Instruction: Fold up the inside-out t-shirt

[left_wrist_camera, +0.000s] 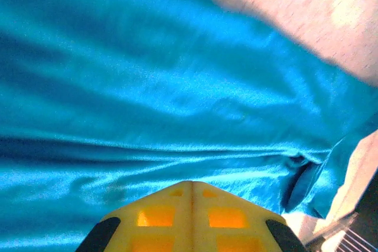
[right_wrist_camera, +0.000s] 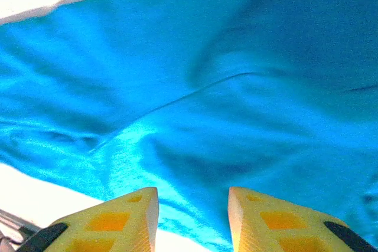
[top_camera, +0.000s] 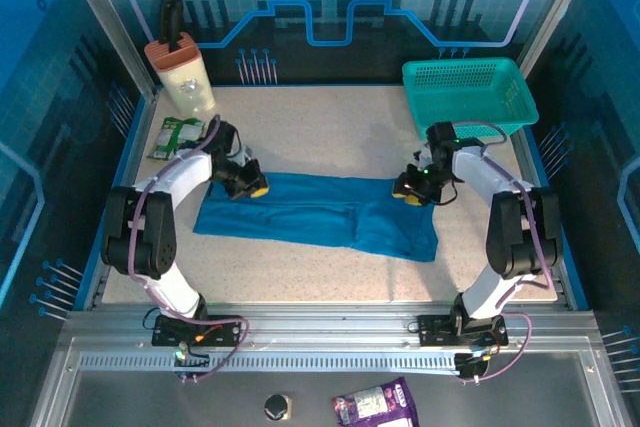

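The t-shirt [top_camera: 320, 212] lies on the bench [top_camera: 330, 127] as a flat band, long axis left–right, its wider end to the right. The left claw [top_camera: 255, 188] is closed at the far edge, though I cannot tell if it pinches cloth. The right claw [top_camera: 408, 192] gapes empty. Both should grip that edge evenly and lift together.

Table [top_camera: 330, 122]: speckled beige top with blue edging, brightly lit. Back wall [top_camera: 330, 7]: blue panel printed with circuit lines and a gear motif. Side walls [top_camera: 35, 147]: darker blue, similar print. Aluminium posts [top_camera: 105, 17] rise slanted at the far corners. Ribbed aluminium rail [top_camera: 320, 332] spans the near edge
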You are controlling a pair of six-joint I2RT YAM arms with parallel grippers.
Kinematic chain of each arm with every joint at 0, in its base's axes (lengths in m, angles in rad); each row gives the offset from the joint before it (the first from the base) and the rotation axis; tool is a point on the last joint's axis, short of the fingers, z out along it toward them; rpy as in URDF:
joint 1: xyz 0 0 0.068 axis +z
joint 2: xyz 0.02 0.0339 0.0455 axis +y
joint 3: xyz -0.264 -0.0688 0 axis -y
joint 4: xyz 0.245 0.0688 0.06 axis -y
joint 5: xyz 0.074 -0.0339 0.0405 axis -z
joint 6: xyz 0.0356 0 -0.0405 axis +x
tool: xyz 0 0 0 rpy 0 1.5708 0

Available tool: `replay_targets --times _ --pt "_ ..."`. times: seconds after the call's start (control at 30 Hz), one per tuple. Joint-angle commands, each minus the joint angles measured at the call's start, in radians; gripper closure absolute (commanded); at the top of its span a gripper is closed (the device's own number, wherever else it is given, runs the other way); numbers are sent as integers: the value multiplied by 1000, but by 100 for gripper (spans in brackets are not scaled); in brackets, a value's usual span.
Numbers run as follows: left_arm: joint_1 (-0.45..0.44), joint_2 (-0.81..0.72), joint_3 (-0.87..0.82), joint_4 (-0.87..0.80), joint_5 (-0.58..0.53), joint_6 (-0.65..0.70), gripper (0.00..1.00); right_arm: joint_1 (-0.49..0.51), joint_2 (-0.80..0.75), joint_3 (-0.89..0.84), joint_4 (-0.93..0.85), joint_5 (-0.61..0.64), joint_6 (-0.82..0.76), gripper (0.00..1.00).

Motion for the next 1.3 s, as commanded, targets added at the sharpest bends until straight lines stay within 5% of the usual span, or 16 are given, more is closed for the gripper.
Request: replay_targets --times 0.0,0.33,0.57,0.77,1.03,1.27 --pt "42 69 83 -99 -88 73 95 82 -13 17 -57 2 39 61" --pt "115 287 185 -32 -78 59 98 183 112 -16 91 -4 112 52" --pt "260 209 -72 137 26 -31 98 169 248 55 166 -23 112 52" --pt "316 70 -270 192 56 -54 96 167 446 317 124 -32 79 52" --pt "254 -46 -459 277 119 -152 93 115 769 794 75 -101 61 52" --pt "18 -99 -568 395 118 -333 92 81 1034 1193 109 -199 85 51"
